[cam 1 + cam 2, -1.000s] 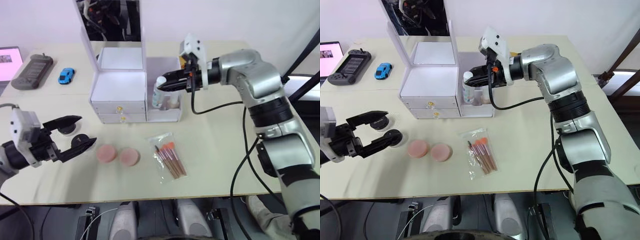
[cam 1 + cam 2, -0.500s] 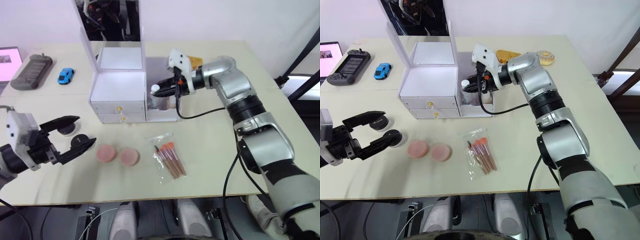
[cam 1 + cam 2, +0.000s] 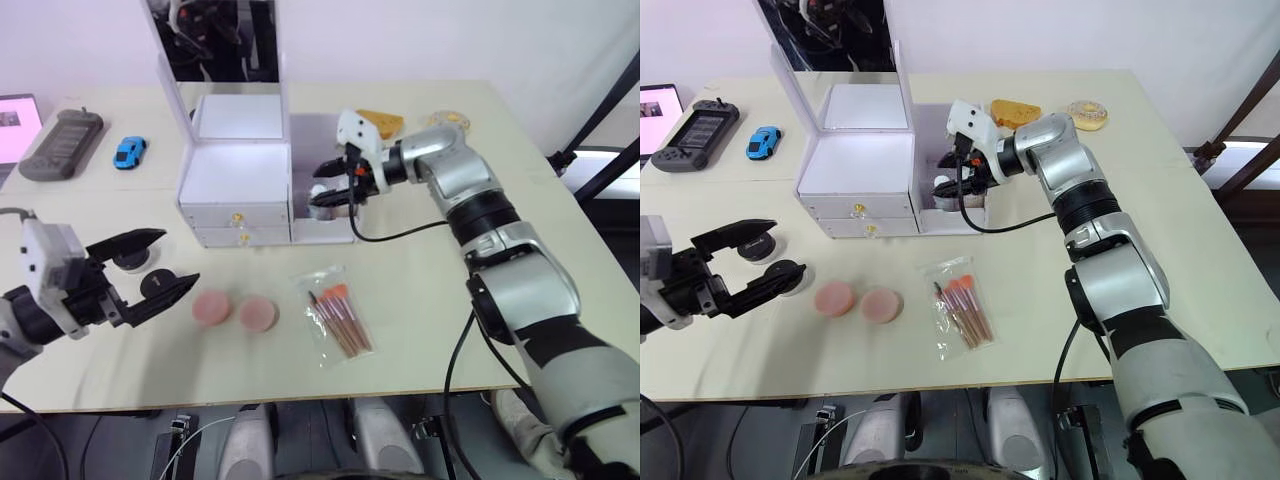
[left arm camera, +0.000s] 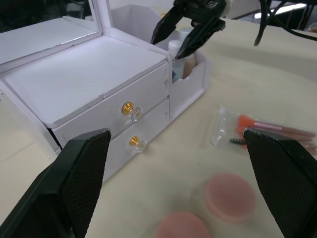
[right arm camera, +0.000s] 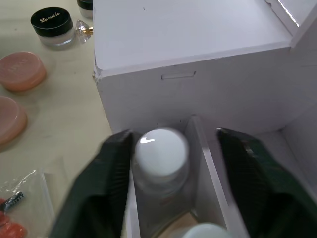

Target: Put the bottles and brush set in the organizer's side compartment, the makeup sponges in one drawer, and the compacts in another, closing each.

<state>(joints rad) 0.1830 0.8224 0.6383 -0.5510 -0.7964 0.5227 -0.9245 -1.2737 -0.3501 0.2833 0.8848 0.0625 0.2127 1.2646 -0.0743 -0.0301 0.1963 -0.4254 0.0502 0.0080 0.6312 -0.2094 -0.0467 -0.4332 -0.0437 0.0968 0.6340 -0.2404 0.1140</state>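
My right claw (image 3: 325,183) hung with fingers apart over the side compartment (image 3: 322,226), where both bottles (image 5: 161,159) stood. My left claw (image 3: 152,264) gaped above the table (image 3: 430,290), left of the makeup sponges (image 3: 235,310). The brush set (image 3: 338,312) lay nearby.

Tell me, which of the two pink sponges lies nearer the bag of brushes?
The right-hand makeup sponge, the one beside the brush set. The other sponge lies farther off, toward the open left pincer.

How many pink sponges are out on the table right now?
2. Both lie on the table in front of the organizer: one sponge nearer the left gripper, the other sponge beside it, toward the brush set.
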